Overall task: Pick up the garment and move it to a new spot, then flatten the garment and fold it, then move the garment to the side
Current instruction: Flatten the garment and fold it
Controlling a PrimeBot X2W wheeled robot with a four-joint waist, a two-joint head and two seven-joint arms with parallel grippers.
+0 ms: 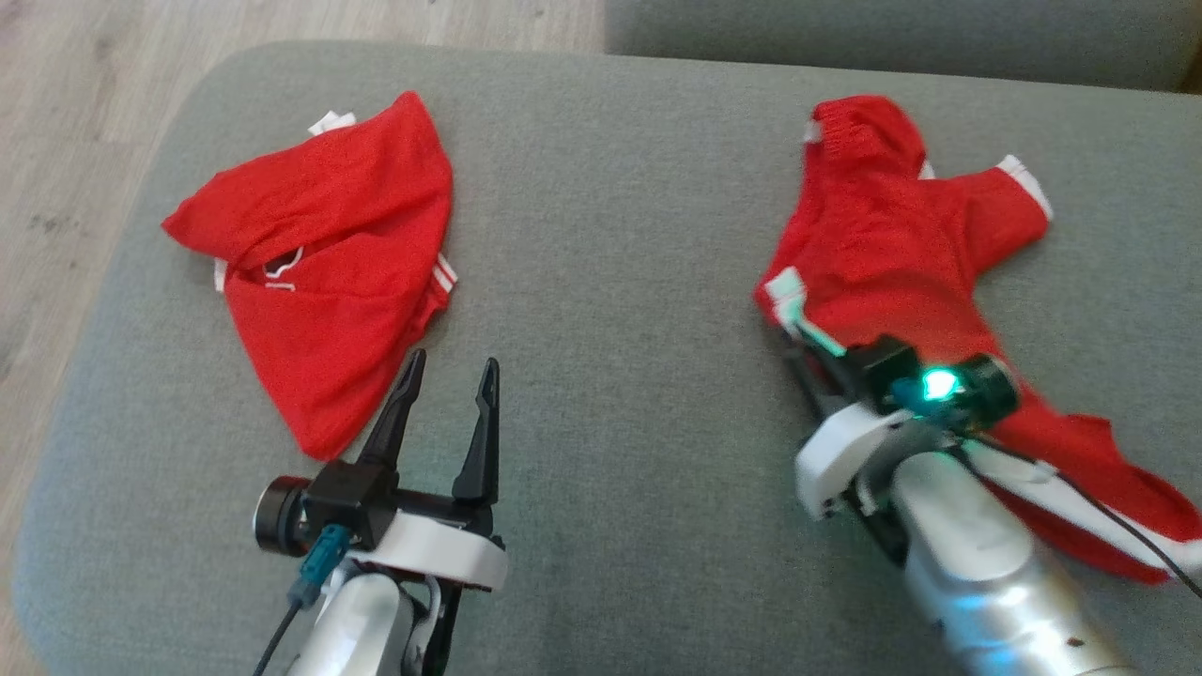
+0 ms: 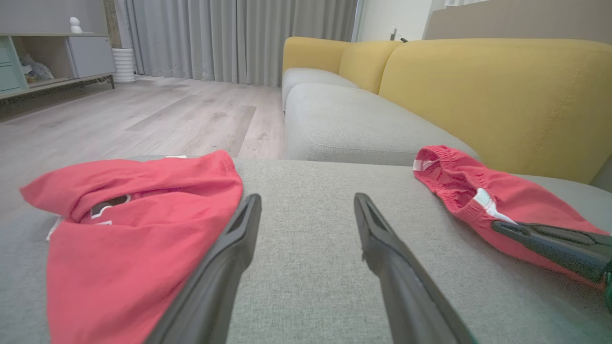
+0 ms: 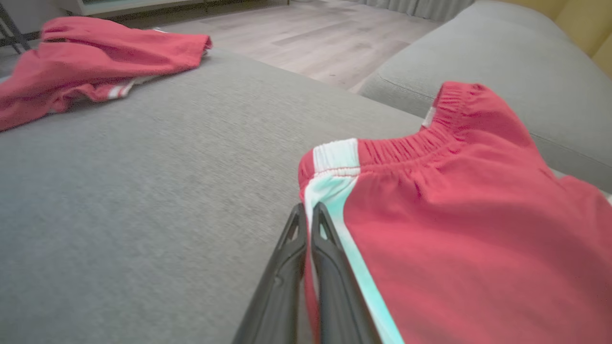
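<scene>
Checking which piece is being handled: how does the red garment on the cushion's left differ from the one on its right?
The left garment lies free beside the open left tool; the right garment is pinched at its white-striped edge by the shut right tool. The left garment is bunched compactly; the right garment sprawls longer. Both are red with white trim, on the grey cushion.

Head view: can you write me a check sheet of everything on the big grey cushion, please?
Surface: grey cushion, soft fabric.
Job's things: red shorts rumpled at right; red shirt bunched at left.
Clutter: nothing seen.
Grippers: left tool open, beside the shirt; right tool shut on the shorts' white-striped edge.
Cables: black cable at left wrist; second cable along right arm.
Surroundings: wood floor, yellow sofa back, grey curtains.
</scene>
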